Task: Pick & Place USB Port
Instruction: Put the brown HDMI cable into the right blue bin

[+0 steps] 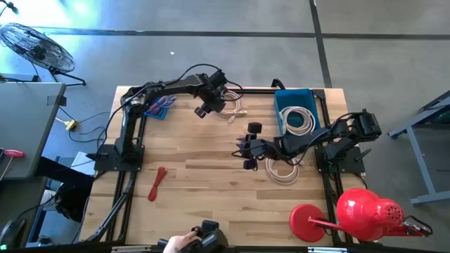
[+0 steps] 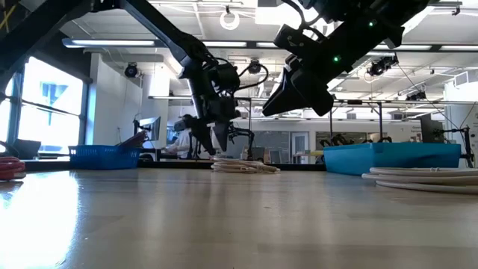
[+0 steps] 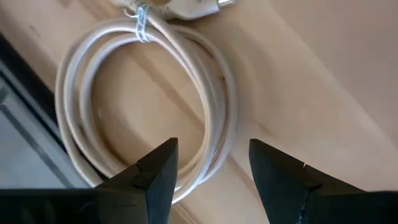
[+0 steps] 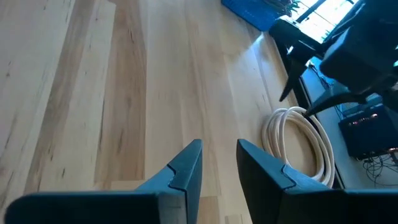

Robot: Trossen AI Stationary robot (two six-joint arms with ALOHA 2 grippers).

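A white USB cable [image 1: 235,107], coiled and tied, lies flat on the wooden table near its far edge; its plug [image 3: 193,7] sits beside the tie. My left gripper [image 3: 212,149] hangs open just above this coil [image 3: 219,106], pointing steeply down, with one side of the loop below the gap between its fingers. In the low view it [image 2: 211,149] stands clear of the coil [image 2: 243,166]. My right gripper [image 4: 219,149] hovers over the table's middle [image 1: 247,145], its fingers a narrow gap apart with nothing between them.
A second white coil [image 1: 281,170] lies under the right arm. A blue bin [image 1: 313,98] at the far right holds another coil [image 1: 299,119]. A blue basket [image 1: 162,107] stands far left, a red cable [image 1: 156,183] near left, and a red lamp [image 1: 365,211] near right.
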